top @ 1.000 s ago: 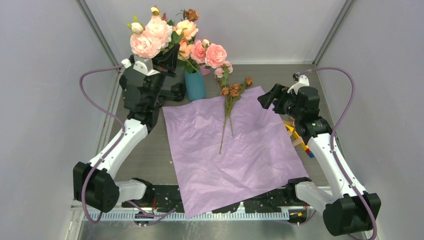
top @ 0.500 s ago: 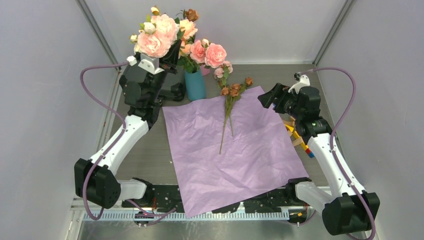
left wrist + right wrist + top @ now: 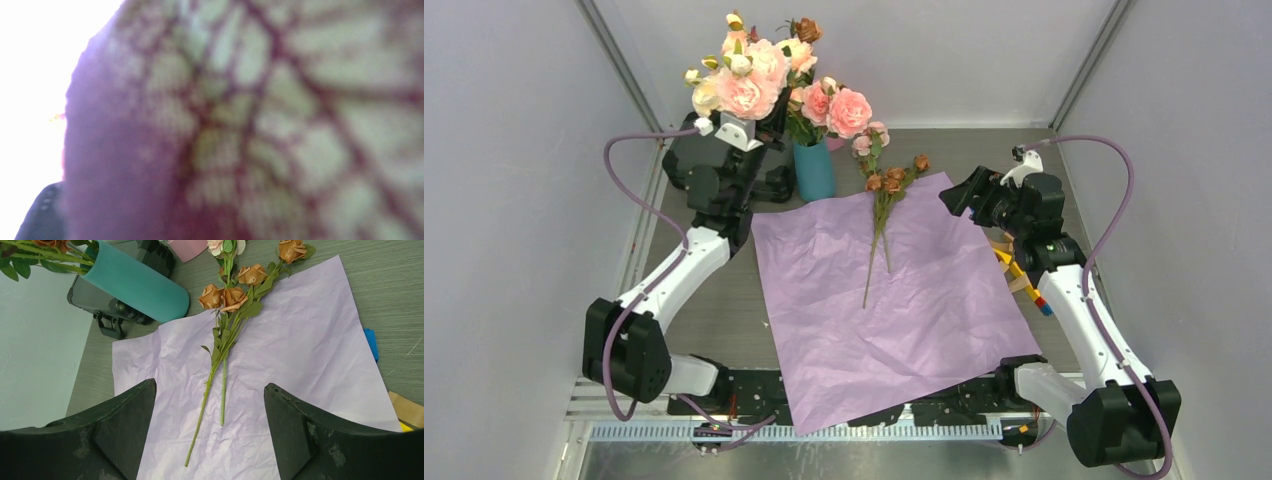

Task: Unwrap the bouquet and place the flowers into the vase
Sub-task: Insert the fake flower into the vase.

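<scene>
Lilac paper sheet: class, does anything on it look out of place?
Yes: rust-brown roses on thin green stems lie loose across the crinkled lilac paper sheet, outside the teal cylindrical vase beside it.

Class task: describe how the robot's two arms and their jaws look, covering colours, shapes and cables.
The left arm and right arm both have smooth white link shells between bulky black joints and black bases. A mauve-grey cable loops along the outside of the left arm, and a matching one runs along the right. In the right wrist view, the jaws are broad matte-black wedges with scuffed faces.
</scene>
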Available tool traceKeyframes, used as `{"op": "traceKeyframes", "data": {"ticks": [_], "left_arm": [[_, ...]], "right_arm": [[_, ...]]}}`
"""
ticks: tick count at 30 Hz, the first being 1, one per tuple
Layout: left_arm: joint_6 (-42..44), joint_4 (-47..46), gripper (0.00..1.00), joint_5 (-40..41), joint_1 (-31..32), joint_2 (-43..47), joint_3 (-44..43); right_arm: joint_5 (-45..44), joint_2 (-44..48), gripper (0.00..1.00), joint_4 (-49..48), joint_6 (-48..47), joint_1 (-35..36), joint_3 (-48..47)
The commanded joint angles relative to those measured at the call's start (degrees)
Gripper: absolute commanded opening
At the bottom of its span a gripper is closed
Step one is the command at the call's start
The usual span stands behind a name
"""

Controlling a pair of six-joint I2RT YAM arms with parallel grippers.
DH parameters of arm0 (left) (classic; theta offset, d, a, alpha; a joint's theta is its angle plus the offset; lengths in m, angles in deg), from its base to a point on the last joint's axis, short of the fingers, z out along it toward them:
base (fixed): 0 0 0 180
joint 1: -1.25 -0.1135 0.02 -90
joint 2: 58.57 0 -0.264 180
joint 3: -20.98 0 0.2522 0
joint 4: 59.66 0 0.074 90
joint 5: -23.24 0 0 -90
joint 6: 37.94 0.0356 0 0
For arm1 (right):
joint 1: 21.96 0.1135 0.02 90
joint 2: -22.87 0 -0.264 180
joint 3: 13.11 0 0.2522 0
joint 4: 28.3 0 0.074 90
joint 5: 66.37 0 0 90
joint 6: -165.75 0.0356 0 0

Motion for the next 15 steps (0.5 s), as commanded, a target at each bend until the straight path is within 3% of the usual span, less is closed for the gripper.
{"op": "traceKeyframes", "data": {"ticks": [1, 15], "left_arm": [[0.32, -7.71, 0.00, 3.12, -0.36, -1.93, 0.80], [-2.30, -10.62, 0.00, 4.62, -0.28, -5.83, 4.92]], "right_arm": [[1.32, 0.58, 0.84, -3.33, 0.12, -0.57, 0.07], [2.04, 0.20, 0.84, -3.85, 0.15, -1.24, 0.51]]}}
